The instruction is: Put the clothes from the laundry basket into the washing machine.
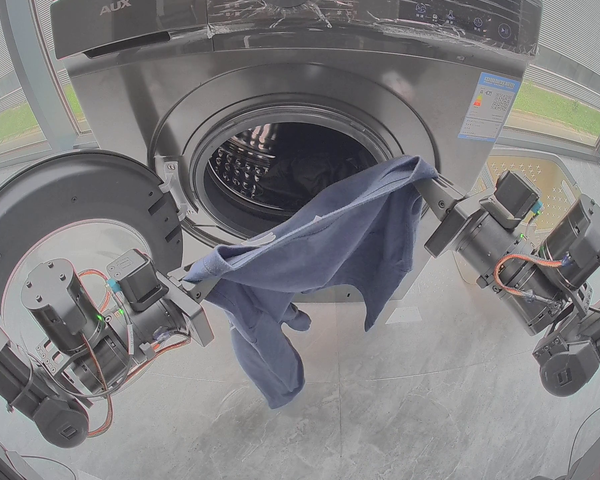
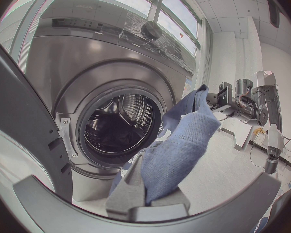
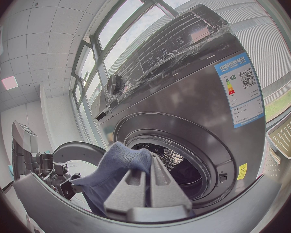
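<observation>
From the head view, the blue garment (image 1: 340, 235) is hanging in the air right in front of the washing machine (image 1: 300, 81), stretched between the two arms. The left gripper (image 1: 197, 287) is pinching its lower end near the open door (image 1: 67, 215). The right gripper (image 1: 425, 187) is clamping the higher end at the right edge of the drum opening (image 1: 247, 168). A sleeve and a fold of cloth are dangling down over the tiled floor (image 1: 393, 408). Dark laundry (image 1: 313, 168) is lying inside the drum, and the laundry basket (image 1: 547, 175) is standing beside the machine, behind the right arm.

Over to the left wrist view: the left gripper's fingers (image 2: 129, 191) are squeezing a thick bunch of the blue fabric, which is running up and across to the right gripper farther off. The drum is gaping just behind the cloth.

Now the right wrist view: the right gripper's fingers (image 3: 163, 185) are pressing tight together with blue cloth bulging out at their tips. The garment is sagging away toward the left gripper, and the pale basket is showing at the machine's far side.
</observation>
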Motion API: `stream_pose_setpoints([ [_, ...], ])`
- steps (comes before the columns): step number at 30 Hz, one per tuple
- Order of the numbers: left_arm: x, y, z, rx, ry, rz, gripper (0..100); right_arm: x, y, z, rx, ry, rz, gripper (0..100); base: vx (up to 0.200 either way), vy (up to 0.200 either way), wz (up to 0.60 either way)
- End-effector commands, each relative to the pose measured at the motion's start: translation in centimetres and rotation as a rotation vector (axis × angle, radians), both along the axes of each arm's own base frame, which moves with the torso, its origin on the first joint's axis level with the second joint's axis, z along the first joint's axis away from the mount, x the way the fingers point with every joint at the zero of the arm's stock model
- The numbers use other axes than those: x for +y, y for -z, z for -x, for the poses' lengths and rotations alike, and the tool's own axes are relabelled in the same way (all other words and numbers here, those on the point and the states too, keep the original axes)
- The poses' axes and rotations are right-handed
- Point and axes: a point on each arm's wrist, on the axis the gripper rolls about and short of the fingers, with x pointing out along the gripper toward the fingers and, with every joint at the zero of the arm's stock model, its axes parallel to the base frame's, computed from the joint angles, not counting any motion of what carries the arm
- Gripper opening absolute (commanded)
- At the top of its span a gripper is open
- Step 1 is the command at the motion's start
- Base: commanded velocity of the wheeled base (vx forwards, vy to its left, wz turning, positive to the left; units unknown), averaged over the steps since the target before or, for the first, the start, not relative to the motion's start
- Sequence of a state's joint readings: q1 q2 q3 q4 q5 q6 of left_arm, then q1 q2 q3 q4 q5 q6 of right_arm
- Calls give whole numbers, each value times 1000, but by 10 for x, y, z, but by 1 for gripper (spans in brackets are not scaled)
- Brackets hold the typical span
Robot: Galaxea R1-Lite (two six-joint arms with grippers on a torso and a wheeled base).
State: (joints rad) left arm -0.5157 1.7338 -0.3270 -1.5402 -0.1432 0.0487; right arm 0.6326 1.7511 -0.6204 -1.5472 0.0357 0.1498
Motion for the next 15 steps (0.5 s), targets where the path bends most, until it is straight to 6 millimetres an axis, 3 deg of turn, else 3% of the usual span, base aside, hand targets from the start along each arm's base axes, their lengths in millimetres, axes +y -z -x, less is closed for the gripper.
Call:
stream_pose_setpoints([
  [1, -1, 6, -1, 20, 1, -12, 0, 2, -1, 2, -3, -10, -4, 0, 0, 0, 0],
  [2, -1, 6, -1, 21, 1, -12, 100, 2, -1, 2, -3, -12, -4, 0, 0, 0, 0],
  [15, -5, 25, -11, 85, -5, -46, 100, 8, 1, 8, 4, -40, 1, 0, 0, 0, 0],
])
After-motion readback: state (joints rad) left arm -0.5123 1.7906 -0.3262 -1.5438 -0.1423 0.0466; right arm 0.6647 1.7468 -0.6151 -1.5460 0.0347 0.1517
